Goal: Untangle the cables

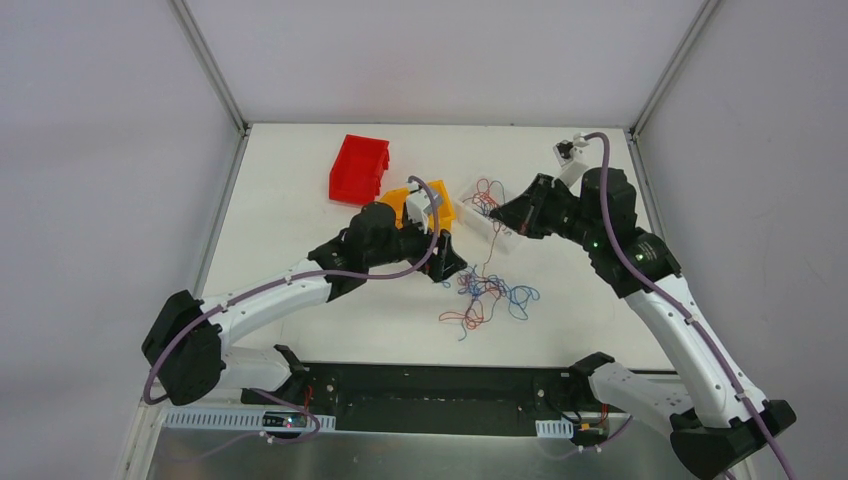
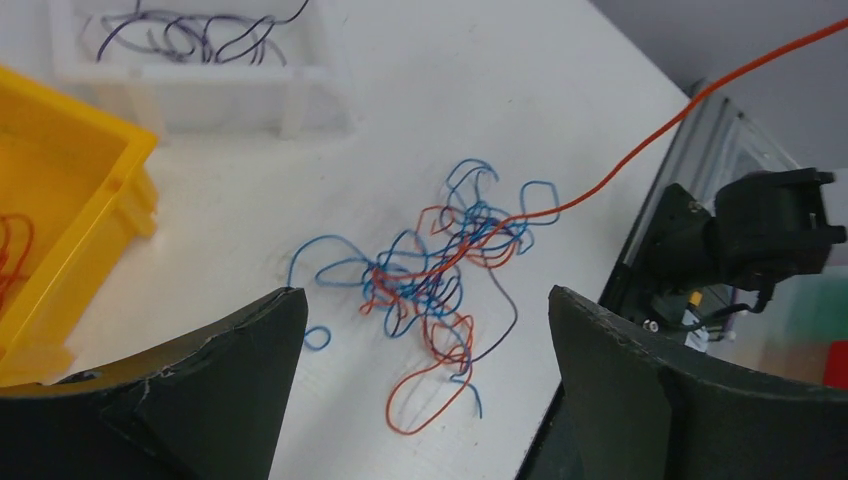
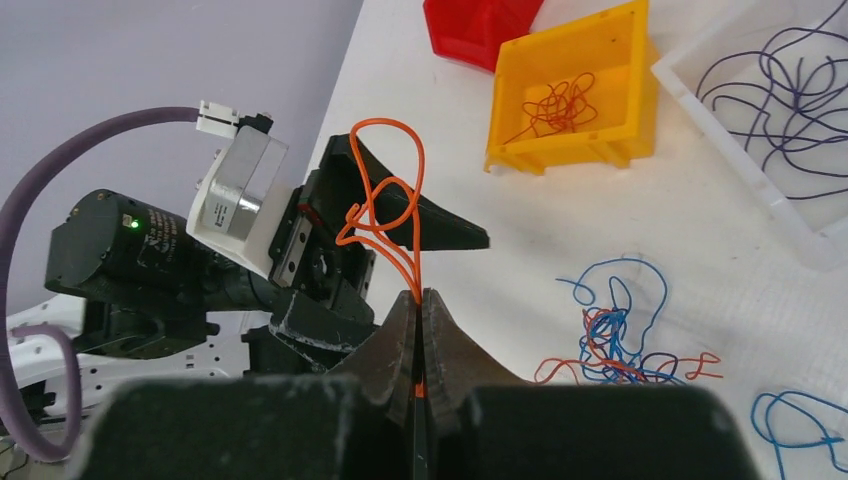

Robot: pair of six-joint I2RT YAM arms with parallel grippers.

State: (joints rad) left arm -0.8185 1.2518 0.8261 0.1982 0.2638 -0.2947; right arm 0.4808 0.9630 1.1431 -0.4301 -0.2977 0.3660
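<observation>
While the red bin (image 1: 360, 168) sits toward the far left corner of the worktop (image 1: 290, 230), the yellow bin (image 3: 560, 152) just beside it holds a small orange bundle. The left gripper (image 2: 425, 295) hangs with its fingers spread wide above the cables (image 1: 487, 297), a blue, orange and dark knot lying near the middle of the near edge. Further right, near the white tray (image 3: 700, 95) of dark strands, the right gripper (image 3: 420, 300) is pressed together on one orange cable (image 3: 385, 200) that runs down to the knot.

Tangled cables (image 2: 430, 285) between spread fingers (image 2: 225, 385)
</observation>
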